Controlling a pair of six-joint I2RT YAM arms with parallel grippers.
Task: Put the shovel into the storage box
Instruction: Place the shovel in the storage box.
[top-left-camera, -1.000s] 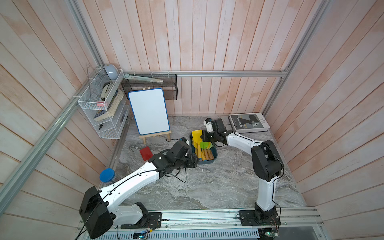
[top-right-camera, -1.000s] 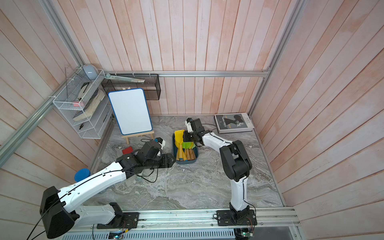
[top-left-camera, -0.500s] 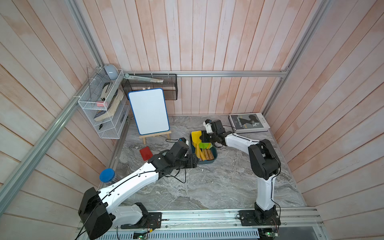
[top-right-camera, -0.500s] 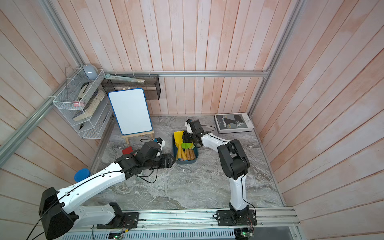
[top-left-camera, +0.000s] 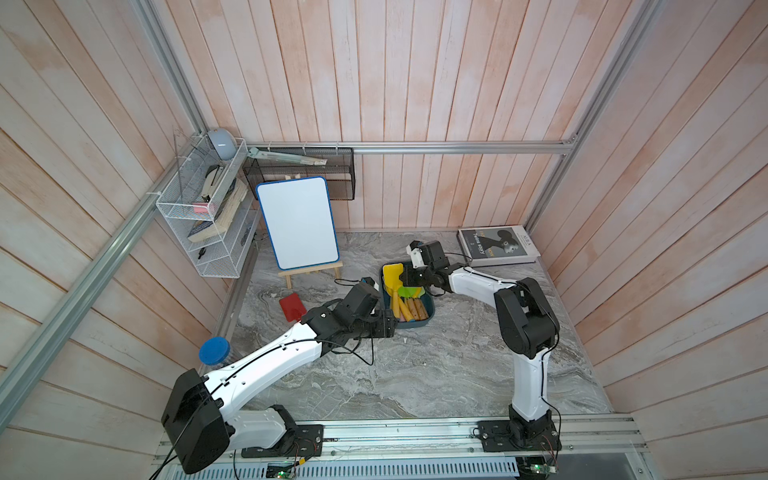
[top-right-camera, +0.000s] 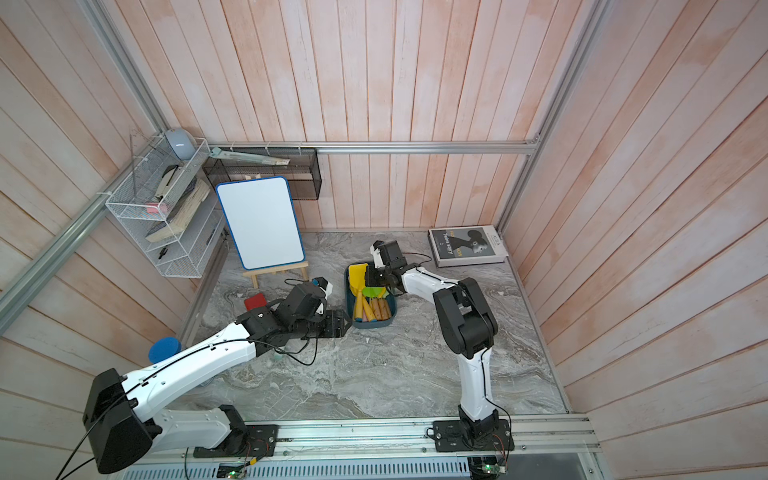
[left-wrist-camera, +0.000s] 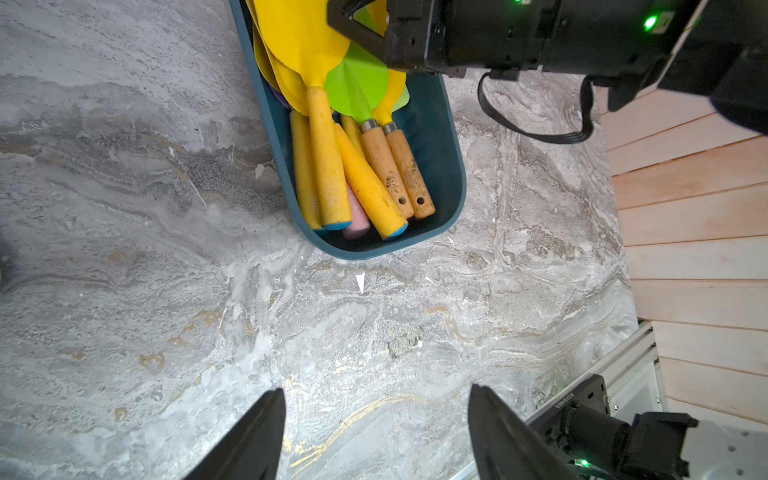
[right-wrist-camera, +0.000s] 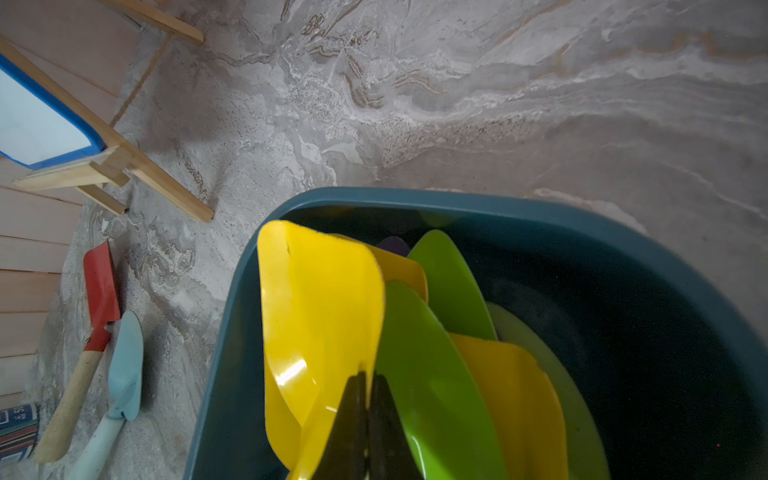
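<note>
Grey marble tabletop (top-left-camera: 415, 374) fills the scene, and at its middle sits the shallow teal plastic storage box (left-wrist-camera: 436, 145), crowded with shovels. The big yellow plastic shovel (right-wrist-camera: 316, 307) lies inside along the left wall, blade at the far end. The right gripper (right-wrist-camera: 365, 399) hangs over that blade, fingers pressed together at its edge. Pinching it or only touching, I cannot tell. The left gripper (left-wrist-camera: 376, 388) hovers just near-left of the box, fingers (left-wrist-camera: 257, 436) spread, nothing between. Out left, a red-bladed, wooden-handled shovel (right-wrist-camera: 99, 286) and a pale blue one (right-wrist-camera: 124, 365) lie side by side. My call: let go cleanly, lift straight up so nothing snags.
</note>
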